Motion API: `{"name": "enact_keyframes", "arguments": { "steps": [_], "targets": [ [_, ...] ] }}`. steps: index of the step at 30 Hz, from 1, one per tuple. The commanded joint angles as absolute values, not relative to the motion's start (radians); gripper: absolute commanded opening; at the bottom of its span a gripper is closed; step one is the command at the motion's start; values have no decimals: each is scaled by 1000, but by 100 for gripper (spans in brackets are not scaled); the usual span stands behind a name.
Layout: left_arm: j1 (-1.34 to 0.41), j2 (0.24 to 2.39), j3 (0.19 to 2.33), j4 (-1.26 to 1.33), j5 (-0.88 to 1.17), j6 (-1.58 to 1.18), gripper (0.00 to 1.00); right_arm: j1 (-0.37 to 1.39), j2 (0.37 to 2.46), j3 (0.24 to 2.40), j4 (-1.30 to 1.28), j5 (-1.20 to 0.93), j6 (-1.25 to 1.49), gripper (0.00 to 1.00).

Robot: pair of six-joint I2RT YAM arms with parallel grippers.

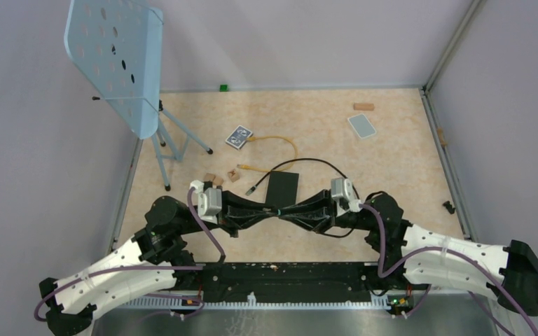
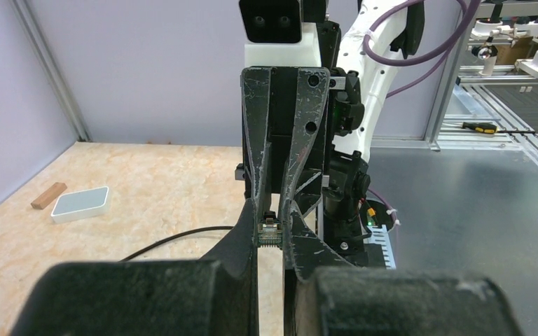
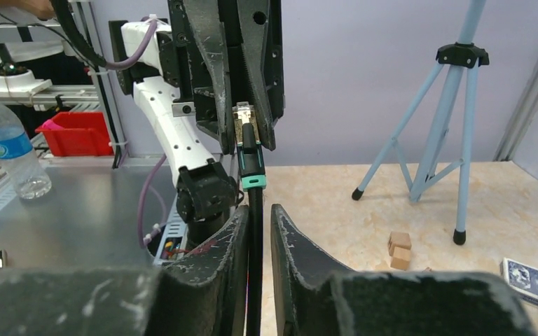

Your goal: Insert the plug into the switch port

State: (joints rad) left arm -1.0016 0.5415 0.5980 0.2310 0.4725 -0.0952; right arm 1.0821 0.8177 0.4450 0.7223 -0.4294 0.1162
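Observation:
The plug point(image 2: 271, 233) is a clear connector with a green boot point(image 3: 252, 182) on a black cable point(image 3: 254, 266). My left gripper point(image 2: 271, 231) is shut on the plug and holds it above the table. My right gripper point(image 3: 259, 213) faces it tip to tip. Its jaws are narrowly open around the cable, which rests on one finger with a gap to the other. In the top view the two grippers meet point(image 1: 278, 210) just in front of the flat black box point(image 1: 282, 187). The switch port in the box's edge cannot be made out.
Behind the box lie a yellow cable point(image 1: 280, 143) and a patterned playing card point(image 1: 239, 136). A pale card point(image 1: 361, 125) and a wooden block point(image 1: 363, 106) are far right. Small wooden blocks point(image 1: 214, 180) and a blue tripod stand point(image 1: 115, 56) are at the left.

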Motion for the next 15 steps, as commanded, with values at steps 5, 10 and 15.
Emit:
{"name": "enact_keyframes", "arguments": {
  "steps": [5, 10, 15],
  "targets": [
    [-1002, 538, 600, 271, 474, -95, 0, 1092, 812, 448, 809, -438, 128, 19],
    [-1002, 541, 599, 266, 463, -99, 0, 1092, 806, 451, 793, -438, 129, 0],
    [-1002, 529, 609, 207, 320, -160, 74, 1092, 748, 487, 574, -336, 33, 0]
  ]
}}
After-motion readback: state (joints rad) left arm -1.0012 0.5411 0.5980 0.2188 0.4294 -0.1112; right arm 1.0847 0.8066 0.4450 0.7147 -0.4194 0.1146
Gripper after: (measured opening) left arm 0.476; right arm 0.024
